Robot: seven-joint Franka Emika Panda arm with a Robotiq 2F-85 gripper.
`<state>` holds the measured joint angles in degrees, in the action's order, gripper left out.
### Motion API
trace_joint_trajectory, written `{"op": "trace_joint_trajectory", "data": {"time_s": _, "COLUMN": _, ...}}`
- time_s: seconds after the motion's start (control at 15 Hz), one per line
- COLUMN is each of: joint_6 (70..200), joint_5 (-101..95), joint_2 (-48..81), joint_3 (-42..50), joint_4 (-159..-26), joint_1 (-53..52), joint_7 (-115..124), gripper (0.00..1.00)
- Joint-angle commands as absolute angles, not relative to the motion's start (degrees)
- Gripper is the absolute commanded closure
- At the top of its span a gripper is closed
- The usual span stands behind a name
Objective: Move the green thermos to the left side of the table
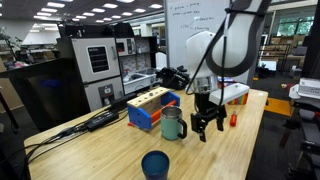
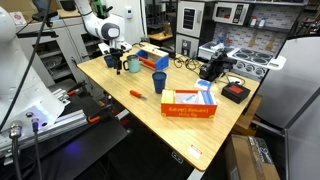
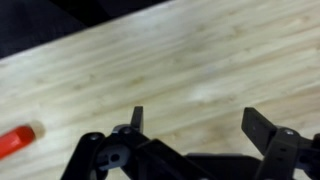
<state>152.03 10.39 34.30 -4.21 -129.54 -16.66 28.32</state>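
The green thermos [image 1: 173, 123] stands upright on the light-wood table [image 1: 120, 155], with its handle to the side. It also shows in an exterior view [image 2: 132, 64] near the table's far corner. My gripper [image 1: 208, 123] hangs just beside the thermos, apart from it and low over the table, and it is open and empty. In the wrist view my gripper [image 3: 200, 125] has both fingers spread over bare wood [image 3: 200, 60]. The thermos is out of the wrist view.
A dark blue cup [image 1: 155, 165] stands near the table's front edge and another stands mid-table [image 2: 159, 81]. A blue and orange box [image 1: 150, 108] sits behind the thermos. A red marker [image 1: 233, 119] [image 3: 18, 140] lies near my gripper. An orange box [image 2: 190, 104] and black devices [image 2: 235, 93] lie further along.
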Motion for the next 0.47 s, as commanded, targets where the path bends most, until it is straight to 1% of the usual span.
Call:
{"op": "trace_joint_trajectory", "data": {"time_s": 0.0, "joint_6": 157.7, "joint_5": 16.84, "joint_2": 26.15, "joint_3": -6.92, "joint_4": -145.06, "joint_1": -13.5, "joint_7": 26.65, "gripper": 0.0}}
{"op": "trace_joint_trajectory", "data": {"time_s": 0.2, "joint_6": 163.99, "joint_5": 24.83, "joint_2": 21.11, "joint_3": -11.65, "joint_4": -157.86, "joint_1": -8.43, "joint_7": 21.56, "gripper": 0.0}}
{"op": "trace_joint_trajectory", "data": {"time_s": 0.27, "joint_6": 160.08, "joint_5": 20.58, "joint_2": 25.47, "joint_3": -7.89, "joint_4": -152.21, "joint_1": -12.32, "joint_7": 24.88, "gripper": 0.0}}
{"op": "trace_joint_trajectory", "data": {"time_s": 0.33, "joint_6": 161.31, "joint_5": 21.07, "joint_2": 24.36, "joint_3": -8.54, "joint_4": -154.83, "joint_1": -11.53, "joint_7": 24.17, "gripper": 0.0}}
{"op": "trace_joint_trajectory", "data": {"time_s": 0.4, "joint_6": 161.27, "joint_5": 20.79, "joint_2": 24.25, "joint_3": -8.43, "joint_4": -154.6, "joint_1": -11.59, "joint_7": 24.34, "gripper": 0.0}}
